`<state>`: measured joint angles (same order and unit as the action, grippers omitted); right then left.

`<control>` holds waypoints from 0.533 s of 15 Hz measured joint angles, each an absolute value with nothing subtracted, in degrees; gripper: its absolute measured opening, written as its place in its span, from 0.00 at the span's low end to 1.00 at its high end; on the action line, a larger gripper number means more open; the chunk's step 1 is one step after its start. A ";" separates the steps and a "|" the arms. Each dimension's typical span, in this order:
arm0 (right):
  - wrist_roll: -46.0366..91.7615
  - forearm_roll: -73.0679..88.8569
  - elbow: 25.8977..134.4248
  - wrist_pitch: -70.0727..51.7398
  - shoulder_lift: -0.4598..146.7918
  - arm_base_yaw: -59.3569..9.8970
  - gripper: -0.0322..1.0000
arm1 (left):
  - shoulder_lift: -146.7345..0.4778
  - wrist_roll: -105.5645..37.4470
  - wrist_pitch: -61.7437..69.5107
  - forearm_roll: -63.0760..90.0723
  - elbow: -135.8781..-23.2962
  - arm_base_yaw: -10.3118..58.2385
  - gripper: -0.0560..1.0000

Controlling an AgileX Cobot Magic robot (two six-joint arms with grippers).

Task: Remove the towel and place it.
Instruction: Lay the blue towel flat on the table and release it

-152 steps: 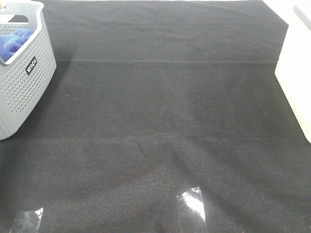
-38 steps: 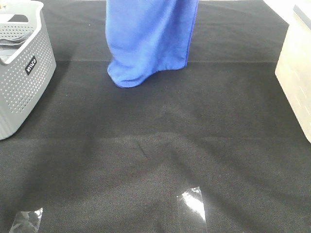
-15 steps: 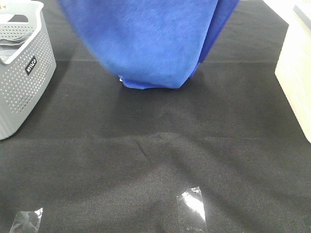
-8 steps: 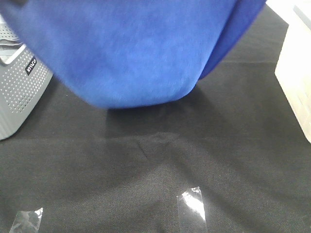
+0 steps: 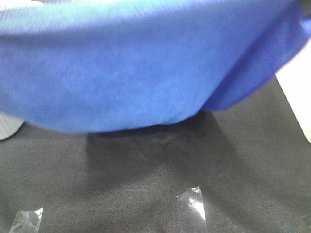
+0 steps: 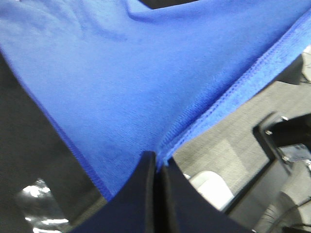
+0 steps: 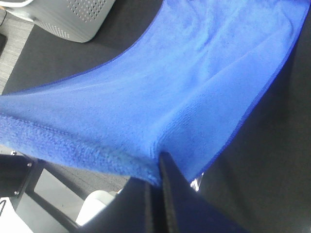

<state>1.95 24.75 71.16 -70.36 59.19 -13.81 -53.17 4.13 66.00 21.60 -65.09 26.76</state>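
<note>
The royal-blue towel (image 5: 136,68) hangs spread wide across the whole upper half of the exterior high view, sagging above the black mat (image 5: 146,184). In the left wrist view my left gripper (image 6: 158,162) is shut on the towel's stitched hem (image 6: 146,87). In the right wrist view my right gripper (image 7: 158,160) is shut on the towel's other hem edge (image 7: 160,82). Neither gripper shows in the exterior high view; both are out of its frame.
The grey perforated basket (image 7: 73,17) stands at the mat's far left, only its corner (image 5: 8,127) showing below the towel. A pale box (image 5: 296,97) stands at the right edge. Clear tape patches (image 5: 190,208) lie near the mat's front edge.
The towel left the basket, was lifted over the mat and has spread wider and come toward the camera, now covering the basket and the mat's back half.
</note>
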 joint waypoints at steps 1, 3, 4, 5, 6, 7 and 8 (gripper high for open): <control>1.95 24.75 71.16 -70.36 59.19 -13.81 0.03 | -53.17 4.13 66.00 21.60 -65.09 26.76 0.05; 1.49 25.10 67.84 -70.36 56.61 -13.81 0.03 | -50.88 4.13 65.95 24.98 -60.22 26.76 0.05; 0.52 25.38 65.37 -70.36 54.60 -13.81 0.03 | -49.90 4.53 65.89 26.47 -57.81 26.76 0.05; 0.46 25.61 64.46 -70.36 53.80 -13.81 0.03 | -48.70 5.10 65.72 27.73 -55.52 26.76 0.05; 0.00 26.36 61.42 -70.36 51.28 -13.81 0.03 | -46.98 6.19 65.66 29.79 -52.71 26.76 0.05; -0.97 27.16 59.82 -70.36 49.79 -13.81 0.03 | -45.84 6.88 65.72 30.42 -51.68 26.76 0.05; -1.55 28.07 57.18 -70.36 47.78 -13.81 0.03 | -44.63 7.68 65.83 31.11 -50.71 26.76 0.05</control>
